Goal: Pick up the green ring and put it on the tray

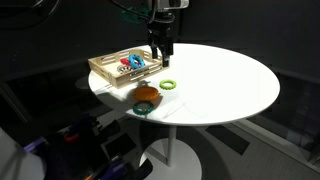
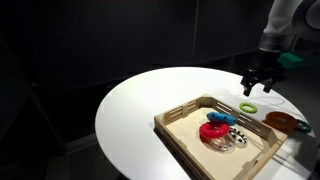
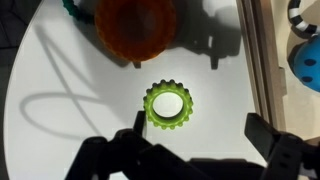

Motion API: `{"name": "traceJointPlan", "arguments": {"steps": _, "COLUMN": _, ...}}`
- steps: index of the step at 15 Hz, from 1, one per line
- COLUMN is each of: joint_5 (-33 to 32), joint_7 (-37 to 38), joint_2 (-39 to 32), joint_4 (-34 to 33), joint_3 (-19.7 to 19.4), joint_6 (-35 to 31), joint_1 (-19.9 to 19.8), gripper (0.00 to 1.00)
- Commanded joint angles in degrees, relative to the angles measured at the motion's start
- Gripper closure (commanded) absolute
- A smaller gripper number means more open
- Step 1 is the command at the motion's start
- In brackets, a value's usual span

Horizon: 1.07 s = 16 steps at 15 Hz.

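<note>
Plainly, the green ring (image 3: 168, 104) lies flat on the round white table (image 1: 230, 85), outside the tray (image 3: 258, 50), which is at its 3 o'clock in the wrist view. An orange ring (image 3: 135, 25) sits at 11 o'clock. The gripper (image 3: 195, 135) hangs above, jaws spread, empty. The room around is dark.

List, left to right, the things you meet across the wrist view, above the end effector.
dark teal ring at the top edge → orange ring → green ring → slatted wall of the tray → blue piece inside it
</note>
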<state>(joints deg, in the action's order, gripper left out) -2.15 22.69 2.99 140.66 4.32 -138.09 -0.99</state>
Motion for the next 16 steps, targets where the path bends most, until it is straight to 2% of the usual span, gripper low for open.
{"name": "traceJointPlan", "arguments": {"steps": 1, "joint_5": -2.37, "joint_7": 3.55, "joint_2": -3.77, "joint_4": -1.38, "joint_3": -0.91, "joint_6": -3.33, "joint_1": 0.47, "gripper": 0.0}}
{"name": "traceJointPlan", "arguments": {"steps": 10, "joint_5": -8.96, "joint_7": 10.22, "joint_2": -10.31, "joint_4": -2.62, "joint_3": -4.5, "joint_6": -9.64, "joint_1": 1.78, "gripper": 0.0}}
{"name": "traceJointPlan", "arguments": {"steps": 16, "joint_5": -7.24, "joint_7": 10.08, "joint_2": -12.48, "joint_4": -2.43, "joint_3": -5.92, "joint_6": -12.74, "joint_1": 3.22, "gripper": 0.0}}
